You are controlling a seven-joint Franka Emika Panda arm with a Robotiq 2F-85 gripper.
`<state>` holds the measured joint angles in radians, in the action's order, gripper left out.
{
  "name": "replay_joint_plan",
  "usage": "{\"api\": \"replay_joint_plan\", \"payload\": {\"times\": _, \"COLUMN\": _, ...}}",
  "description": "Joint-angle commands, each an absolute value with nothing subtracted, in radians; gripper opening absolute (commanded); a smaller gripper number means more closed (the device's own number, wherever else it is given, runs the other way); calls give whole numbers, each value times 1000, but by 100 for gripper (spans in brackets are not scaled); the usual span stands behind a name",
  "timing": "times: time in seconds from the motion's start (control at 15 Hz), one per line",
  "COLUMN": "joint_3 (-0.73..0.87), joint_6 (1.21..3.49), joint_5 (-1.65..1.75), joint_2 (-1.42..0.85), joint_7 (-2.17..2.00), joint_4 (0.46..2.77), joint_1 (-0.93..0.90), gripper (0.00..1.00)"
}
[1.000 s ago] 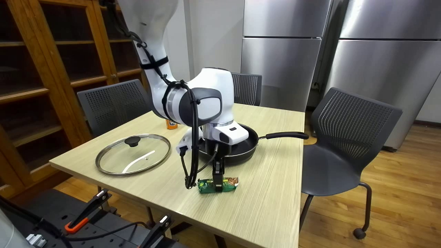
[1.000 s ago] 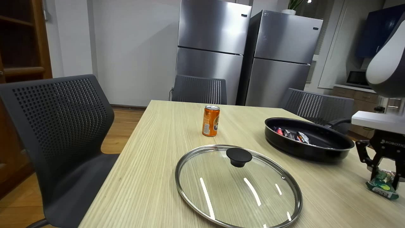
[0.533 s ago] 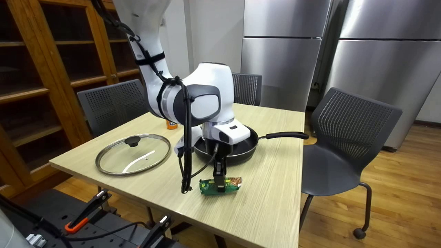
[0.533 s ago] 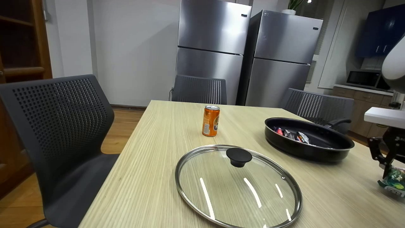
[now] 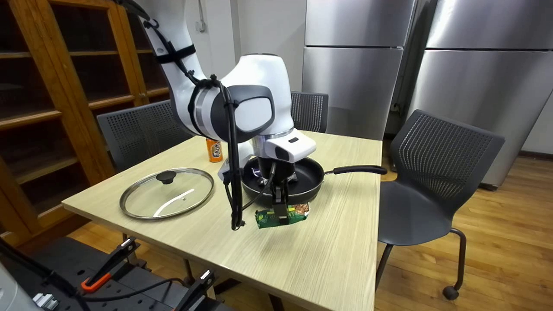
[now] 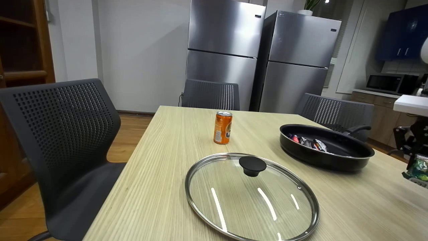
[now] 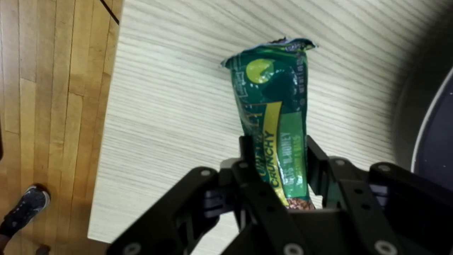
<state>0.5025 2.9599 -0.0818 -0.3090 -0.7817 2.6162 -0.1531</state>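
Observation:
A green snack bar packet with a yellow band is held crosswise between the black fingers of my gripper. In the wrist view the fingers press on both long sides of the packet, and its far end sticks out past them. The packet hangs a little above the table, in front of the black frying pan. In an exterior view the packet is at the right edge, partly cut off. The pan holds several small wrapped pieces.
A glass lid with a black knob lies on the wooden table. An orange can stands behind it. The pan's handle points toward a dark chair. A shoe shows on the floor beside the table.
My gripper has lifted the packet off the table and moved slightly toward the pan and the handle side. The packet has tilted slightly. More of the can and of the pan's contents shows.

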Motion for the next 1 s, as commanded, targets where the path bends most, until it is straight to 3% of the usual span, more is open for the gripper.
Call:
{"api": "replay_joint_plan", "payload": {"times": 0.0, "joint_3": 604, "joint_6": 2963, "joint_5": -9, "joint_2": -241, "joint_7": -835, "joint_4": 2636, "joint_1": -258, "gripper": 12}}
{"api": "replay_joint_plan", "payload": {"times": 0.4, "joint_3": 712, "joint_6": 2950, "joint_5": 41, "joint_2": -226, "joint_7": -895, "joint_4": 2583, "joint_1": -404, "gripper": 12}}
{"api": "replay_joint_plan", "payload": {"times": 0.93, "joint_3": 709, "joint_6": 2917, "joint_5": 1, "joint_2": -293, "joint_7": -960, "joint_4": 2434, "joint_1": -480, "gripper": 12}}
